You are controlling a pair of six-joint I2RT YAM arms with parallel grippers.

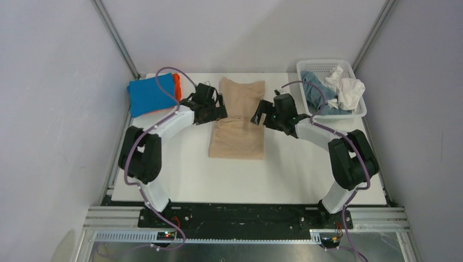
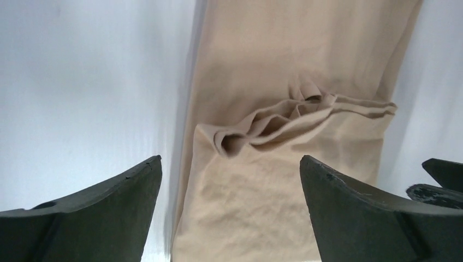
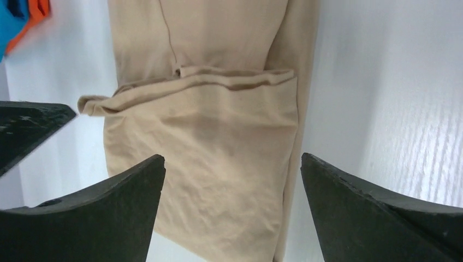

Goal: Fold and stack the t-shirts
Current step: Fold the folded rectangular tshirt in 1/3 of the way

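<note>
Both arms bend inward from their bases. The left gripper and the right gripper hang wide open and empty on either side of the long beige cloth t-shirt, which lies part-folded mid-table. A folded bright blue t-shirt covers most of an orange t-shirt at far left. A crumpled white t-shirt and a grey-blue t-shirt fill the white plastic mesh basket at far right.

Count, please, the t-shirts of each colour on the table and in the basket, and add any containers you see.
Beige t-shirt: 1
Blue t-shirt: 1
Orange t-shirt: 1
White t-shirt: 1
Grey-blue t-shirt: 1
White mesh basket: 1
Total: 6 things, namely 5 t-shirts and 1 basket.
</note>
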